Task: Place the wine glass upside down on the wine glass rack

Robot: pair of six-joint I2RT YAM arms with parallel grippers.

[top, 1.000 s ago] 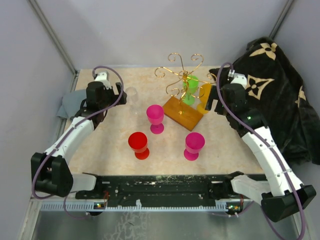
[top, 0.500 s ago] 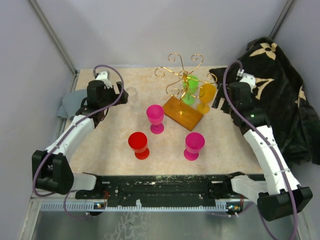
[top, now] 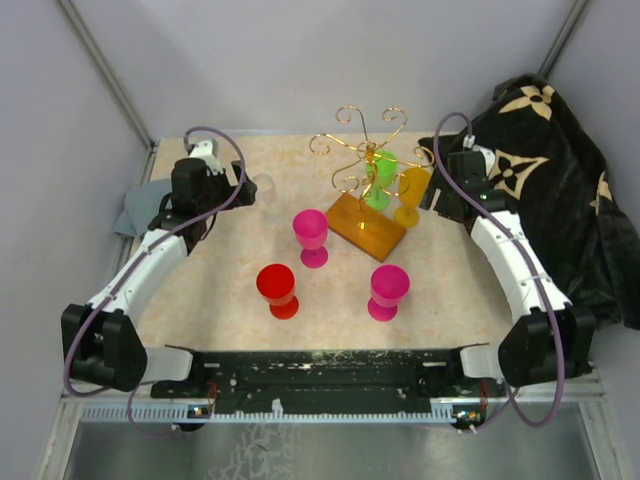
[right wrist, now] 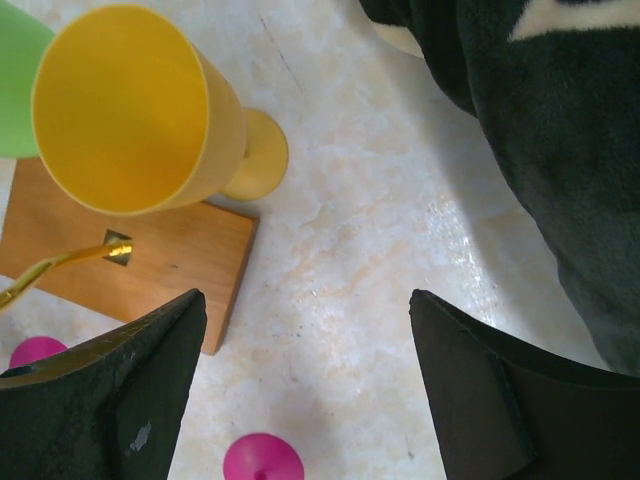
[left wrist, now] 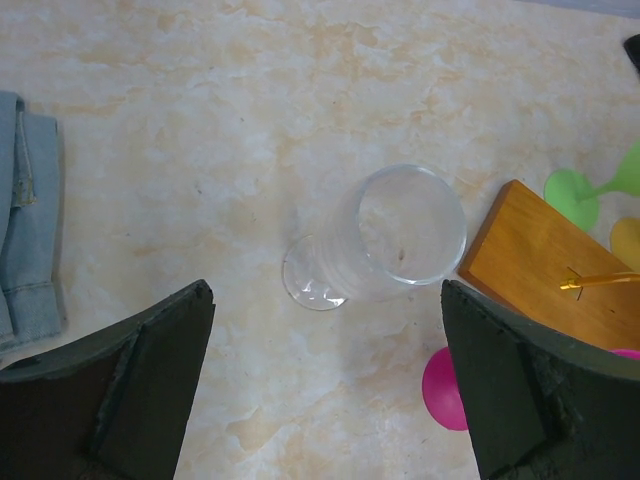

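The gold wire rack (top: pixel 360 160) stands on its amber wood base (top: pixel 366 226) at the back middle of the table. A yellow wine glass (top: pixel 412 192) stands upright at the base's right corner, and it shows in the right wrist view (right wrist: pixel 130 110) too. My right gripper (top: pixel 443 200) is open and empty just right of it, with bare table between the fingers (right wrist: pixel 305 295). A clear wine glass (top: pixel 263 190) stands upright at the back left. My left gripper (top: pixel 238 195) is open above and short of the clear glass (left wrist: pixel 400 235), not touching it.
A green glass (top: pixel 380 180) is by the rack's stem. Two magenta glasses (top: pixel 311 235) (top: pixel 388 290) and a red glass (top: pixel 277 290) stand upright in the middle. A dark patterned cloth (top: pixel 540 180) lies at the right and a blue-grey cloth (top: pixel 135 210) at the left edge.
The right gripper has come lower, still close to the right of the yellow glass by the base, and its arm has swung. The left arm has barely moved.
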